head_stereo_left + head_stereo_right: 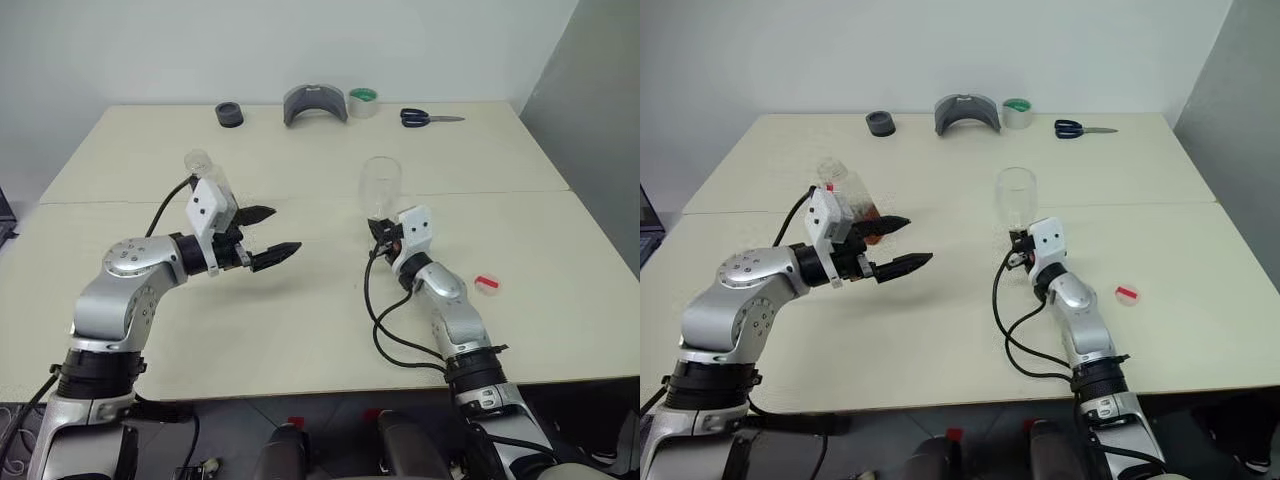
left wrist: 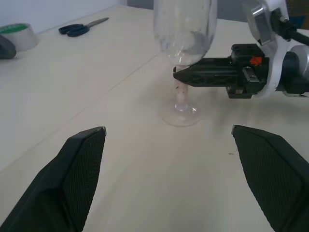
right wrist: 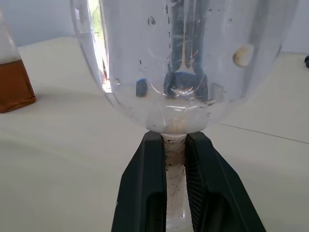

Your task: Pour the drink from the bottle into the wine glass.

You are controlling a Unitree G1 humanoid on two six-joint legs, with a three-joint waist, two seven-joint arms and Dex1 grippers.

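Note:
The wine glass (image 1: 381,187) stands upright on the table, its bowl empty and its foot (image 2: 181,116) resting on the surface. My right gripper (image 3: 175,137) is shut on the glass's thin stem just under the bowl. The bottle (image 1: 835,175) stands to the left, half hidden behind my left wrist, with reddish-brown drink (image 3: 12,82) in it. My left gripper (image 1: 283,230) hangs open above the table just in front of the bottle, pointing toward the glass with nothing between its fingers.
A small red cap (image 1: 487,284) lies on the table right of my right arm. Along the far edge sit a black ring (image 1: 229,114), a grey curved piece (image 1: 315,104), a tape roll (image 1: 363,101) and scissors (image 1: 430,118).

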